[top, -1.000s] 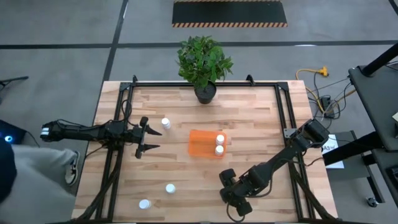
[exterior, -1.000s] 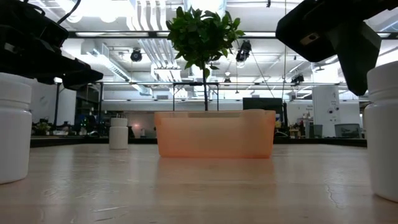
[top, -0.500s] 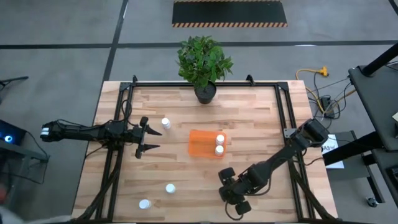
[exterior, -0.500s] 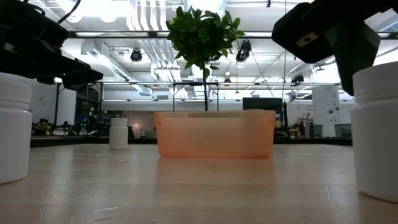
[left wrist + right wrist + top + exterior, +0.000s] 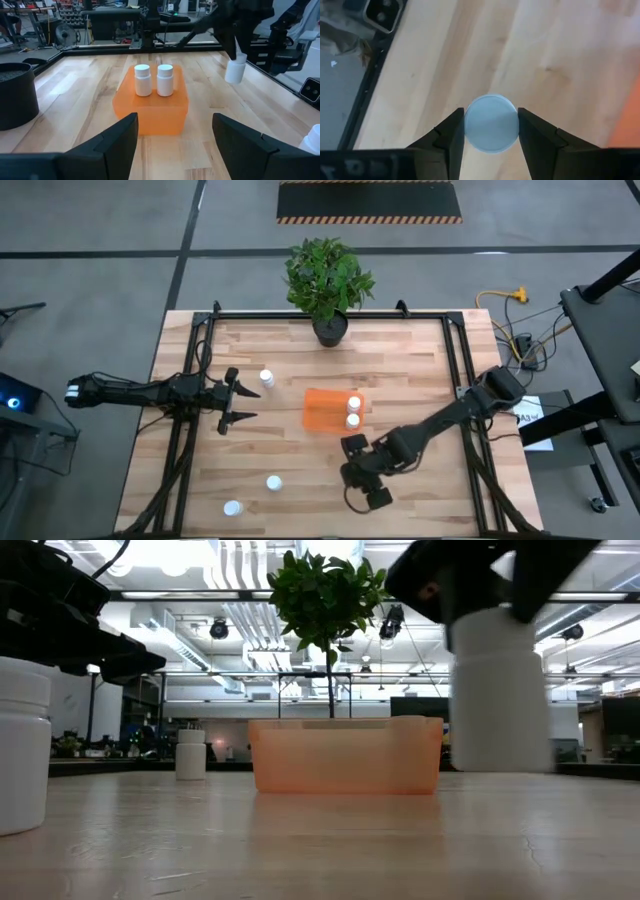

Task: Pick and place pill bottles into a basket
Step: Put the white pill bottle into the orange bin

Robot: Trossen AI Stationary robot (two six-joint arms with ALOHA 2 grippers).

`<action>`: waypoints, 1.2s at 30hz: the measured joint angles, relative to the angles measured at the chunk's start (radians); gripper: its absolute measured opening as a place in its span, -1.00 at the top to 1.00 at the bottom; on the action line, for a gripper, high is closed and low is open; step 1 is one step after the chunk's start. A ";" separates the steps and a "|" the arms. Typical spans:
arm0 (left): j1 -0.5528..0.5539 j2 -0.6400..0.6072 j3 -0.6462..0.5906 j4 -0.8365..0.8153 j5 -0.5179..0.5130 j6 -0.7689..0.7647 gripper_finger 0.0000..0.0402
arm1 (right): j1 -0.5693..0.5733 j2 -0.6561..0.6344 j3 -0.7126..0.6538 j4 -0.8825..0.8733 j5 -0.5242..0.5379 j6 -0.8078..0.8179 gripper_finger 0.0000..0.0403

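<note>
High view: right claw [image 5: 352,480] near the surface's front edge, orange rectangular plastic basket [image 5: 322,411] mid-surface with two bottles.
Low view: small white cylindrical pill bottle [image 5: 500,690] clear of the surface, so ready to carry.
Right wrist view: fingers [image 5: 451,136] clamp its cap.
Left wrist view: left claw [image 5: 175,145] spread, empty, facing the basket.

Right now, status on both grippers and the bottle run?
Right gripper shut on pill bottle, lifted near basket. Left gripper open, idle. Two bottles in basket. Path looks unobstructed.

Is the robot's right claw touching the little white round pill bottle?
Touching. In the right wrist view, the right gripper has both dark fingers pressed against the sides of the small white cylindrical pill bottle, with no gap.
</note>
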 joint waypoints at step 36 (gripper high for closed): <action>0.001 0.000 0.000 0.000 0.000 0.000 -0.19 | -0.391 -0.002 0.390 -0.305 -0.048 -0.116 0.27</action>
